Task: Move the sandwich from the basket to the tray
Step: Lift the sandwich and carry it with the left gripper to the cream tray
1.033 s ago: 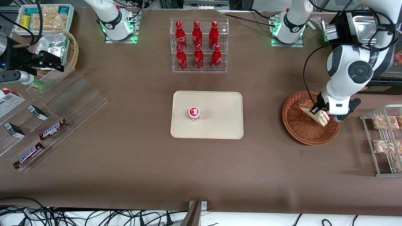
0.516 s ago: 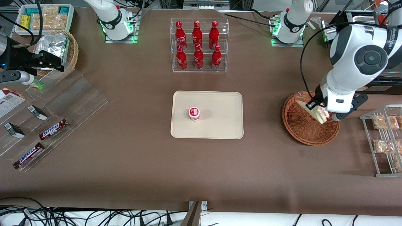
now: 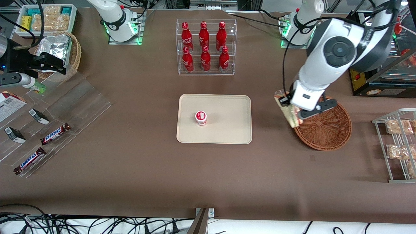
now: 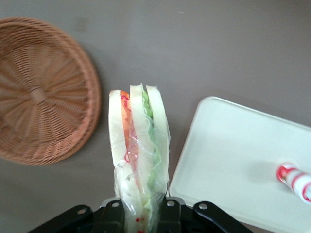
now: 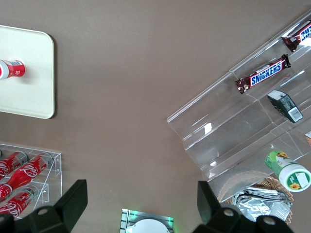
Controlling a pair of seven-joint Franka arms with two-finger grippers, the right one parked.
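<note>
- Front view: the claw (image 3: 290, 109) hangs over the rim of the basket (image 3: 328, 130) on the side toward the tray (image 3: 227, 130), clamped on the sandwich (image 3: 287, 112), which is lifted clear of the wicker; the brown tabletop (image 3: 136, 169) between basket and tray is bare; a small red-and-white cup (image 3: 201, 117) stands on the tray, with open tray surface toward the working arm's end.
- Left wrist view: the sandwich (image 4: 138, 155) is pinched at one end, the bread layers pointing away from the claw (image 4: 141, 213); I judge it light, soft and easily crushed, its clear wrap slippery; holding across the flat bread faces seems right; the tray (image 4: 228, 165) is near.
- Right wrist view: nothing of the sandwich shows.
</note>
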